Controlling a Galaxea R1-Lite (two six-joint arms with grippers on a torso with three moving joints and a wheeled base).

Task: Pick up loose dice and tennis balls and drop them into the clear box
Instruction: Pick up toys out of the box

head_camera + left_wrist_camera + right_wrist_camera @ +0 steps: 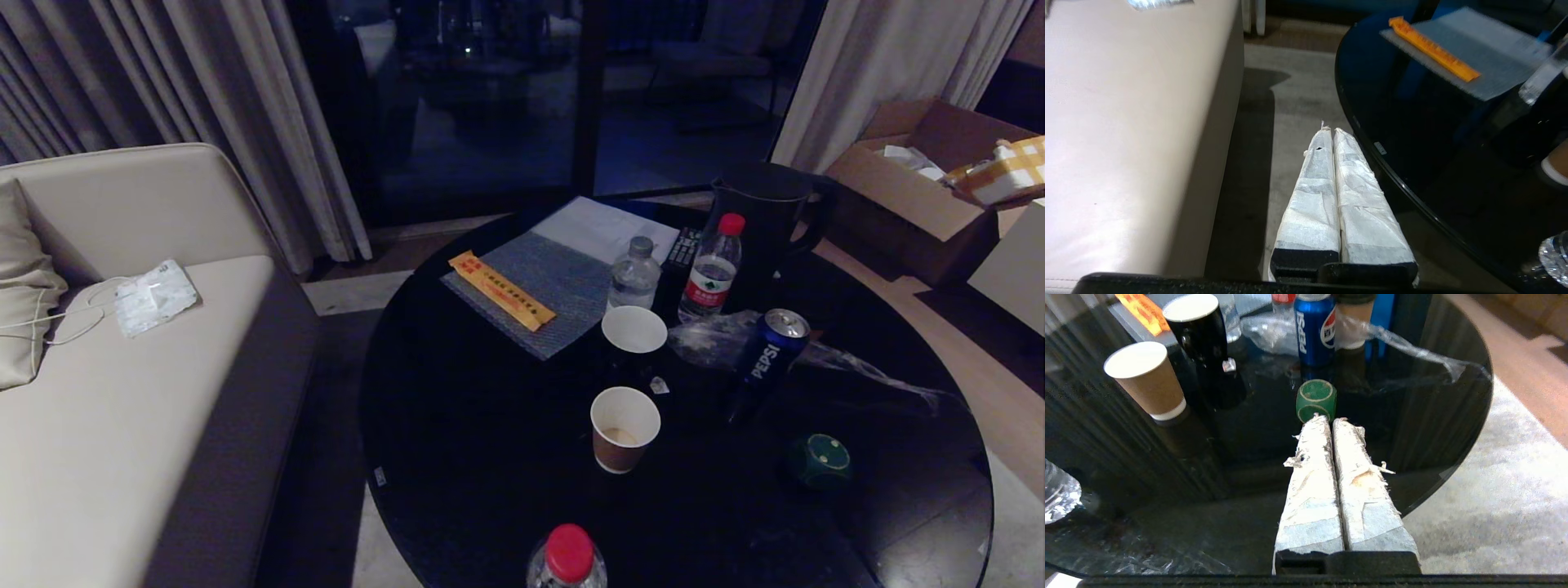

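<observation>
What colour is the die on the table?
Dark green die with pale markings; clearest in the right wrist view.

Dark green die (820, 461), blue Pepsi can (768, 349), black table (490, 457)

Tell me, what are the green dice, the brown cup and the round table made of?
The green die looks like hard painted wood or plastic: matte, rounded corners, pale ring marks. The brown cup looks like paper: dull brown wall, white inside and rim. The round table looks like dark glass: glossy, and it mirrors the things standing on it.
</observation>
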